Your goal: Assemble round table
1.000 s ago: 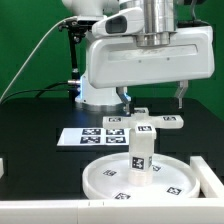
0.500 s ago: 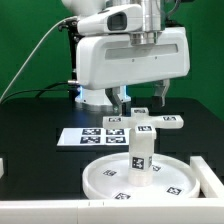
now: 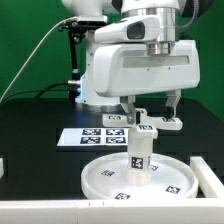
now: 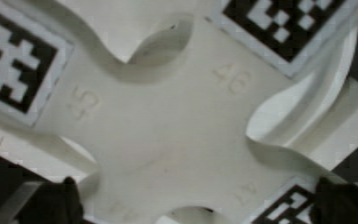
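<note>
Cylinder leg, short, white plastic (image 3: 140,152): one. It stands upright with its long axis vertical, on the middle of the large, rimmed, round white plastic disc (image 3: 100,181). One small black-and-white square tag (image 3: 137,164) shows on the leg's near face.

Disc: one. It lies flat with its rim up on the black tabletop (image 3: 30,130), at 6 o'clock in the exterior view. Small tags are scattered over its floor; about four are in sight.

Cross-shaped white plastic foot (image 3: 152,123): one. It sits on top of the leg with its arms level. One arm runs toward 3 o'clock in the exterior view and another toward 12 o'clock. I cannot tell whether it is seated or only resting there. In the wrist view the foot (image 4: 176,110) fills the picture, with tags on its arms, at least two of them in sight.

White two-finger gripper (image 3: 152,108): one. It hangs straight over the foot. Its two dark fingers (image 3: 129,107) are spread wide, one on each side of the foot's centre, and nothing is pinched between them. Both fingertips (image 4: 64,200) show at the edge of the wrist picture, apart from each other. I cannot tell whether they touch the foot.

Flat white marker board (image 3: 88,136): one. It lies on the tabletop at about 10 o'clock from the disc, just behind it and apart from it. It carries several tags and is partly hidden by the foot.
</note>
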`<state>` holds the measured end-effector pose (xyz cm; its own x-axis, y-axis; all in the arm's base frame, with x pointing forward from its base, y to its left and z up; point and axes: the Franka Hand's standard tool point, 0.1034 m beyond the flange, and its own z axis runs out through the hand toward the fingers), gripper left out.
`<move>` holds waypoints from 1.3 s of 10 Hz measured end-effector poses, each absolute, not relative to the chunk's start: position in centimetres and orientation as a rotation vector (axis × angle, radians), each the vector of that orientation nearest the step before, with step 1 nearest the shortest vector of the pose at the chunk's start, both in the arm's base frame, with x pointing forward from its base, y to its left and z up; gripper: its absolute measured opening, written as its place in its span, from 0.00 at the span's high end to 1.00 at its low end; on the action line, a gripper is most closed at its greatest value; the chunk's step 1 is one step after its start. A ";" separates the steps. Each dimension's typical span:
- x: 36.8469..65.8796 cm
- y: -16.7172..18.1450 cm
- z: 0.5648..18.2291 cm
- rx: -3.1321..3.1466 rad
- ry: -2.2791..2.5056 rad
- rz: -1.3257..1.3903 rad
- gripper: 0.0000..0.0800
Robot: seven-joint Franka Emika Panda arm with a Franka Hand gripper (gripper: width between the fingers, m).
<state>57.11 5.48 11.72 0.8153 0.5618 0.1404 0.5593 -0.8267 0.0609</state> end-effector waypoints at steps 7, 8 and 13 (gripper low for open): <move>57.2 4.2 13.2 2.978 0.893 0.260 0.19; 57.1 4.2 13.1 2.979 0.893 0.255 0.19; 56.3 3.1 13.0 2.989 0.881 0.204 0.19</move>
